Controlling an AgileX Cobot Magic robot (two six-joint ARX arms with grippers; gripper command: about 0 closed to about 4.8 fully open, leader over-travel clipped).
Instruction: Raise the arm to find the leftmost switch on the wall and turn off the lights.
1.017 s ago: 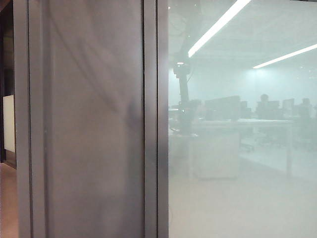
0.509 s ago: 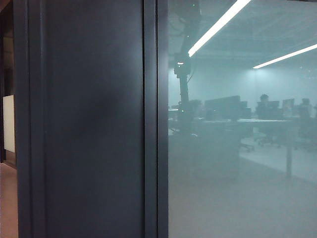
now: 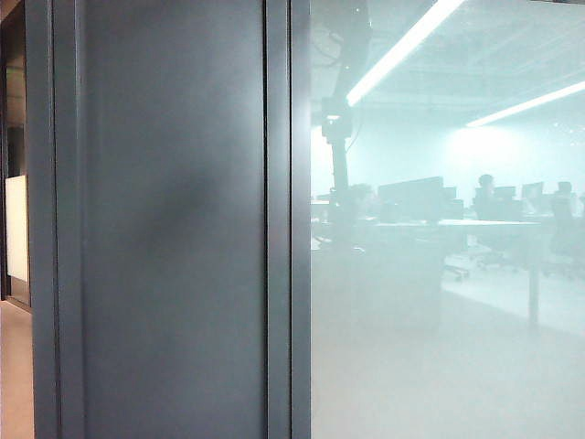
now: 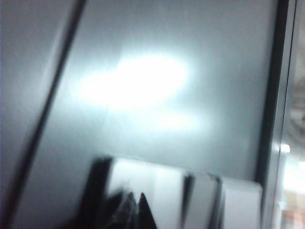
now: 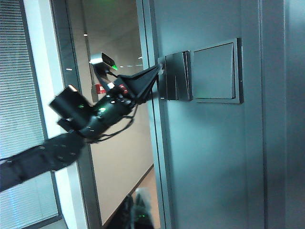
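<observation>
A grey metal wall panel (image 3: 174, 229) fills the left of the exterior view, with a frosted glass pane (image 3: 439, 320) to its right that shows a hazy office and ceiling light strips (image 3: 402, 46). In that glass the slender dark jointed arm (image 3: 340, 137) stands as a raised silhouette.

The right wrist view looks across at the same wall: two grey flat rocker switch plates (image 5: 200, 71) sit side by side on the panel, and the left gripper (image 5: 155, 76) has its dark pointed tips pressed against the edge of the leftmost switch (image 5: 174, 76). Its fingers appear drawn together into a wedge. The left wrist view is blurred, showing the pale switch plates (image 4: 190, 200) close under the dark fingertips (image 4: 136, 210).

The right gripper shows only as a blur at the bottom edge of the right wrist view, so its fingers cannot be judged.

The switch is likely a stiff, light plastic rocker fixed to the wall: it wants no grasp, only a short firm push on its outer half, square to the face so the smooth tips do not slide off.
</observation>
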